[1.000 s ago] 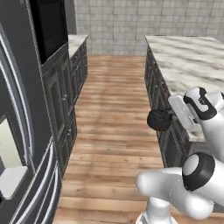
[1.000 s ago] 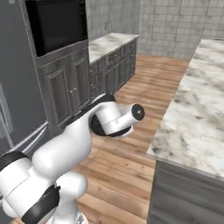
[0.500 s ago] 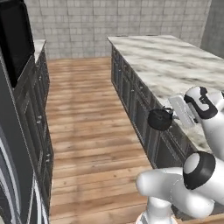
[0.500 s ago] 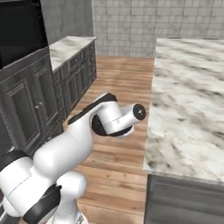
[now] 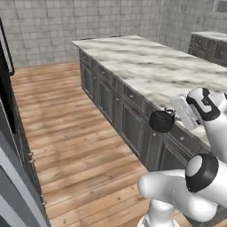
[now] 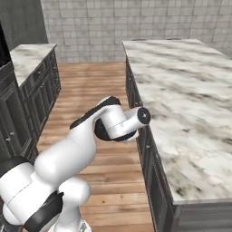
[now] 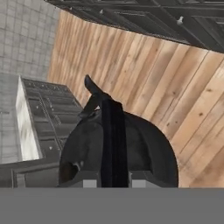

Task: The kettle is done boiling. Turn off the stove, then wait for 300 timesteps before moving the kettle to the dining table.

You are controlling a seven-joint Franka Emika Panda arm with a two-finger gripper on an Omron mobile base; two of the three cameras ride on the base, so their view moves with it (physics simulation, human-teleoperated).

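STEP: carrying to table | GRIP: two-finger gripper (image 5: 170,118) clamped on thick broad handle of small squat round black kettle (image 5: 161,121) | WHERE: hanging over wood floor, just beside dark cabinet fronts of long white-veined marble dining table (image 5: 146,66) | CHANGE: table edge now nearer than half a second ago, views swung | MEANS: only lifting over and setting down left.

Kitchen: marble island (image 5: 155,66), cabinets (image 6: 31,97)
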